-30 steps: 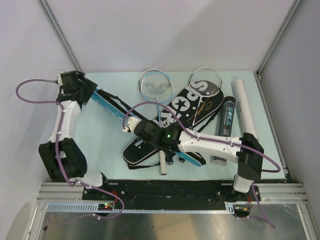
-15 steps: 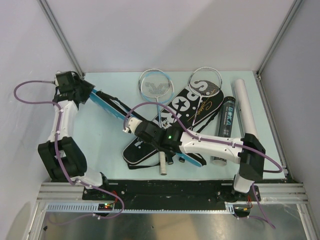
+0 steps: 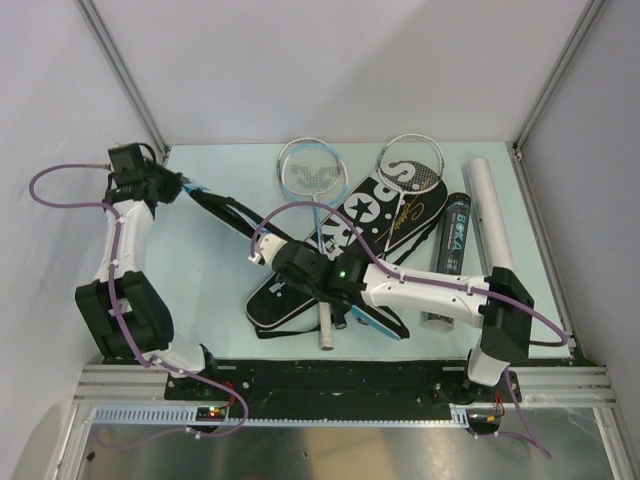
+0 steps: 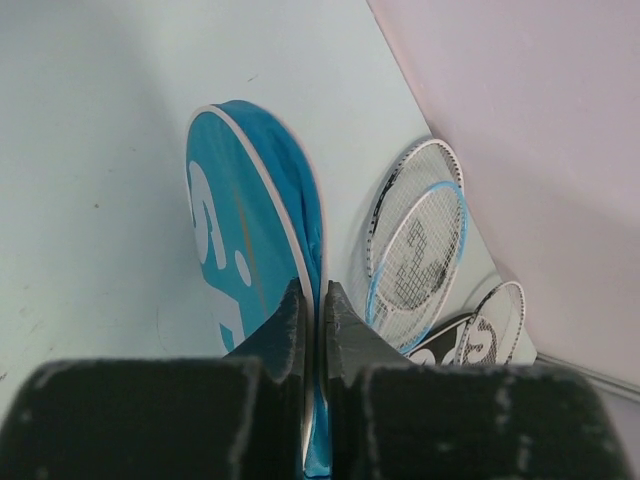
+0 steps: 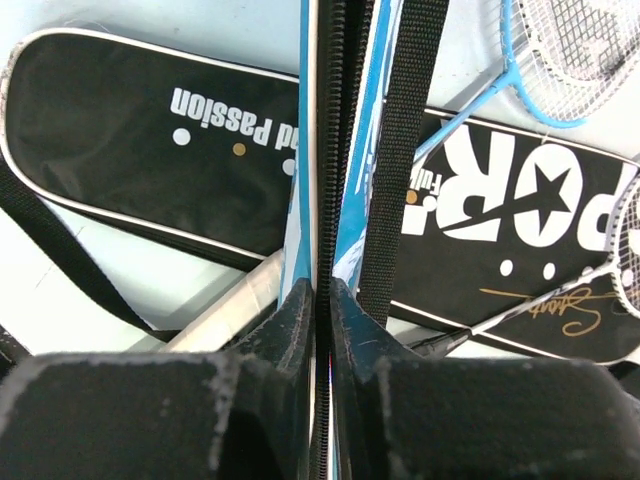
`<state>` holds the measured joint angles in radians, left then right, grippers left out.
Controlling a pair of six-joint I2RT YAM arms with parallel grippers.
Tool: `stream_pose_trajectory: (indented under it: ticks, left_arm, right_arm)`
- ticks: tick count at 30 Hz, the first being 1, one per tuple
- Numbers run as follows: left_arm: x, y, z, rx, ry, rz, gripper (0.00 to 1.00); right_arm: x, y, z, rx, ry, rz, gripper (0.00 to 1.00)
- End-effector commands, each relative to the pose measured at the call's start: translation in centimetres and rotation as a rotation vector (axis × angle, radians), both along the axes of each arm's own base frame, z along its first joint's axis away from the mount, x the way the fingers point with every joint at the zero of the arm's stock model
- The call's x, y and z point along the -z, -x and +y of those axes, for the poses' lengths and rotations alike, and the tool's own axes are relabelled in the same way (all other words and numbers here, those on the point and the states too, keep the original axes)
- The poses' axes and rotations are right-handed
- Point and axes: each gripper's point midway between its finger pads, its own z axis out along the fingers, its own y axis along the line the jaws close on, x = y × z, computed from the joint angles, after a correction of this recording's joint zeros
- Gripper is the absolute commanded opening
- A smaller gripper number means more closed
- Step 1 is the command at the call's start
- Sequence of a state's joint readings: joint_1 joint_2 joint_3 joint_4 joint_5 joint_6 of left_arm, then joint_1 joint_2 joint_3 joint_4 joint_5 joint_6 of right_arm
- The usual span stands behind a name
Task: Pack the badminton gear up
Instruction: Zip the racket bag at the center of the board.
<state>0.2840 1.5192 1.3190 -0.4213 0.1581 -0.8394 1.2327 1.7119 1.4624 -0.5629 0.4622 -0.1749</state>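
Observation:
A blue racket bag (image 3: pixel 385 322) stands on its long edge, running from the back left to the front middle. My left gripper (image 3: pixel 178 187) is shut on its far end; the left wrist view shows the blue bag (image 4: pixel 250 230) pinched between the pads (image 4: pixel 290 320). My right gripper (image 3: pixel 262 250) is shut on the bag's zipper edge (image 5: pixel 330 150) mid-length. Under it lies a black "SPORT" bag (image 3: pixel 395 215). Two overlapping rackets lie beside the black bag, a third racket (image 3: pixel 410 160) on top of it.
A black shuttle tube (image 3: pixel 447 255) and a white tube (image 3: pixel 490 215) lie side by side at the right. A white racket handle (image 3: pixel 325 335) pokes out near the front edge. The blue bag's black strap (image 5: pixel 400 150) hangs beside the zipper. Walls close in left, back and right.
My left gripper has closed on the far end of the blue bag. The bag has turned further onto its edge. The right arm has barely moved.

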Motion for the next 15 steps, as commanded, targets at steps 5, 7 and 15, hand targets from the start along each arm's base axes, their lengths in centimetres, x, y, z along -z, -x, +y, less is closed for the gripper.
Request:
stream_pose_trajectory:
  ticks: [5,7,15]
  left_arm:
    - [-1.5,-0.4,-1.1,0.046,0.069,-0.044,0.0]
    - [-1.4,-0.3,-1.2,0.049,0.075,-0.041,0.0]
    - [-0.8,0.1,-1.2,0.048,0.077,-0.029,0.0]
  right_arm:
    - [-6.9,-1.7,3.6,-0.027,-0.388,0.062,0.25]
    - [-7.9,-2.8,4.3,-0.032,-0.46,0.089,0.3]
    - [-11.2,-6.6,8.8,-0.057,-0.699,0.141,0.39]
